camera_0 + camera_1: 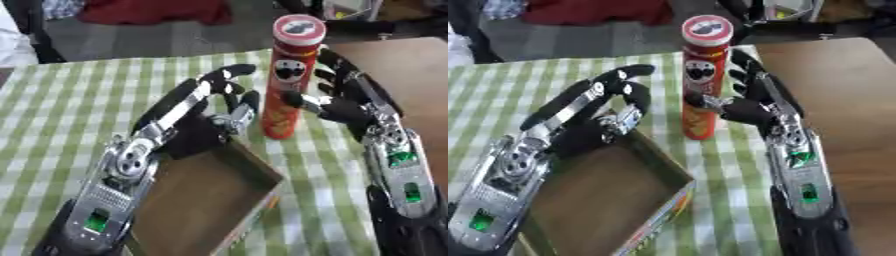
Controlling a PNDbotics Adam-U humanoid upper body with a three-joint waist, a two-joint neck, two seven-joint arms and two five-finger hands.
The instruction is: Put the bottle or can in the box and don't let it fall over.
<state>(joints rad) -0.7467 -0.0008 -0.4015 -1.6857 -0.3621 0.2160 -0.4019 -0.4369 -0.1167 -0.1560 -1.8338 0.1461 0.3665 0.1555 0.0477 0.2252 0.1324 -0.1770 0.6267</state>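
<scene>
My left robot hand (206, 107) reaches in from seven o'clock and rests over the far rim of the box (206, 200), fingers apart and only slightly bent, clamped on nothing; whether the palm touches the rim I cannot tell. The box is an open, shallow cardboard tray with a brown floor, lying askew on the green-checked bench (52, 110), nothing visible inside it. Just past the box's far corner, toward one o'clock, the can (289, 75) stands upright on the bench: a tall red tube with a pale lid, near the box but outside it. My right robot hand (741, 105) comes in from five o'clock along the can's right side, thumb across the front of the tube at mid-height and fingers spread open to the right, so I judge it not yet clamped on the can. Step in hand, as I judge it: reaching to grasp the can, to carry it over the rim. To do this well I should keep the tube vertical, lift its base clear of the box wall, travel toward seven o'clock, and set it flat on the floor before releasing. The can is tall and narrow, so a tilted release would likely topple it. My left robot hand looks placed to steady the box and should stay clear of the landing spot.
</scene>
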